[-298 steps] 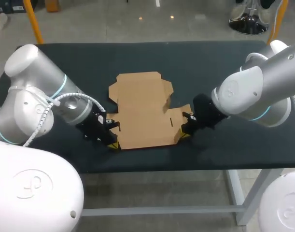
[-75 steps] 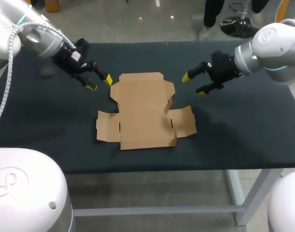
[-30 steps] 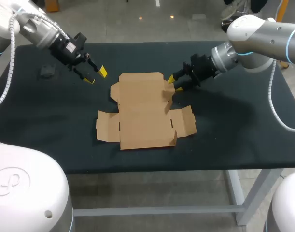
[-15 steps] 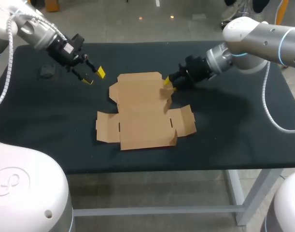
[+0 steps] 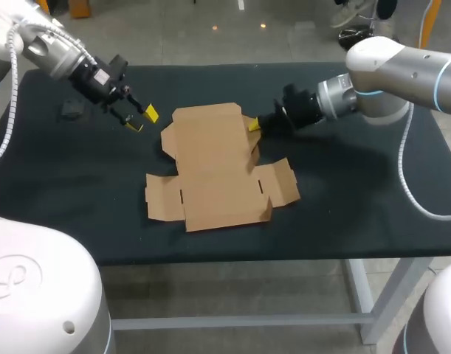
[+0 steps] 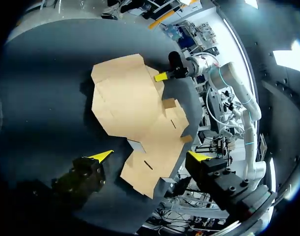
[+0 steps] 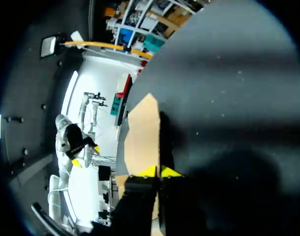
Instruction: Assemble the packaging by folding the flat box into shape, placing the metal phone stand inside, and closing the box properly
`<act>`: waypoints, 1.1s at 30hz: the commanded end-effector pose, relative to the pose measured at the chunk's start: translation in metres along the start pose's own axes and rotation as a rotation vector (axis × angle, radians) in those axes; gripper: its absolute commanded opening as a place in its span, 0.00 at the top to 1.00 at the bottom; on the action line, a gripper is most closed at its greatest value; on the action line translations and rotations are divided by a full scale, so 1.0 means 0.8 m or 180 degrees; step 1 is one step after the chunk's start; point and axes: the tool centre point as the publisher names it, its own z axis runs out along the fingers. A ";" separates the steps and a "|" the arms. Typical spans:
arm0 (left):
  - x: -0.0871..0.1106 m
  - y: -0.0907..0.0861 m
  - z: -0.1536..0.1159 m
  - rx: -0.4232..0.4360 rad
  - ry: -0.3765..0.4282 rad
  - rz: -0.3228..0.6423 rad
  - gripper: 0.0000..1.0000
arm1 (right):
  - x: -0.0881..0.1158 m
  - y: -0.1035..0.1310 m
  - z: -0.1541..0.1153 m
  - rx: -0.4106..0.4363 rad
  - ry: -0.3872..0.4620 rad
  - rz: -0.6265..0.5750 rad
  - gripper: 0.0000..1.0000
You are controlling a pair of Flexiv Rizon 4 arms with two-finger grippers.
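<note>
one flat box [image 5: 214, 166], one small dark object [image 5: 71, 110], two arms [image 5: 44, 44] [image 5: 391, 70]

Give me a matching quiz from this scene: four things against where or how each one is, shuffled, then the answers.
Things:
1. left gripper
2. right gripper
3. cardboard box
4. phone stand

States:
A. unfolded, mostly flat
B. fingers shut on a flap of the cardboard box
C. lying alone, far left
D. fingers open over bare tabletop

Pairs: 1-D, 2-B, 3-A, 4-C
</note>
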 end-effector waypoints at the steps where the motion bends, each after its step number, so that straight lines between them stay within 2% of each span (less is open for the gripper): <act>1: -0.011 -0.008 -0.001 -0.0083 0.0118 0.0071 0.00 | 0.018 -0.015 -0.011 -0.0213 0.0007 -0.0102 1.00; 6: -0.017 -0.009 0.002 -0.0029 0.0217 0.0341 0.00 | 0.036 -0.016 -0.020 -0.0280 0.0175 -0.0269 1.00; 8: -0.017 -0.009 0.002 -0.0029 0.0217 0.0341 0.00 | 0.045 -0.015 -0.025 -0.0244 0.0398 -0.0331 1.00; 23: -0.017 -0.009 0.002 -0.0029 0.0217 0.0341 0.00 | 0.045 -0.015 -0.025 -0.0244 0.0398 -0.0331 1.00; 27: -0.017 -0.005 -0.002 0.0241 0.0326 0.0626 0.00 | 0.052 -0.010 -0.030 -0.0379 0.0445 -0.0447 1.00; 33: -0.029 -0.006 -0.022 0.0543 0.0213 0.0863 0.00 | 0.074 -0.008 -0.049 -0.0583 0.0496 -0.0706 1.00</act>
